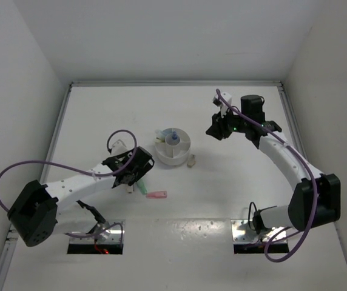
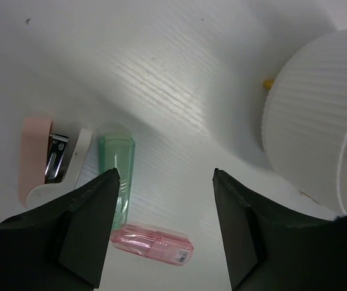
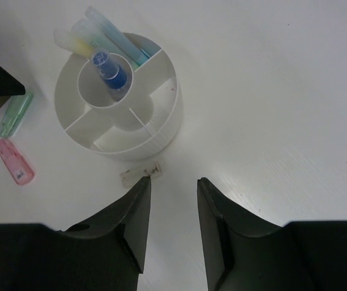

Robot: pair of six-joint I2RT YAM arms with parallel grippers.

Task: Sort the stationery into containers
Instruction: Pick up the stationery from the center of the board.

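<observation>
In the left wrist view the white tub (image 2: pixel 319 121) runs off the right edge, a yellow scrap (image 2: pixel 269 82) behind it shows too little to identify, and the green piece (image 2: pixel 116 157) is partly hidden behind a finger (image 2: pixel 88 212) of the left pincer (image 2: pixel 166 182).

The white desk (image 2: pixel 179 79) is finely grained, and a soft sheen is seen where light falls. The round white plastic tub (image 2: pixel 307 121) is finished matt, its outer wall closely ribbed. The stubby green piece (image 2: pixel 116 176) and the flat pink piece (image 2: pixel 152 242) are made of glossy, translucent tinted plastic. Bright polished metal is shown inside the pale pink and white plastic stapler-like piece (image 2: pixel 34 157). The black left fingers (image 2: pixel 82 224) are moulded in smooth, dull plastic.
</observation>
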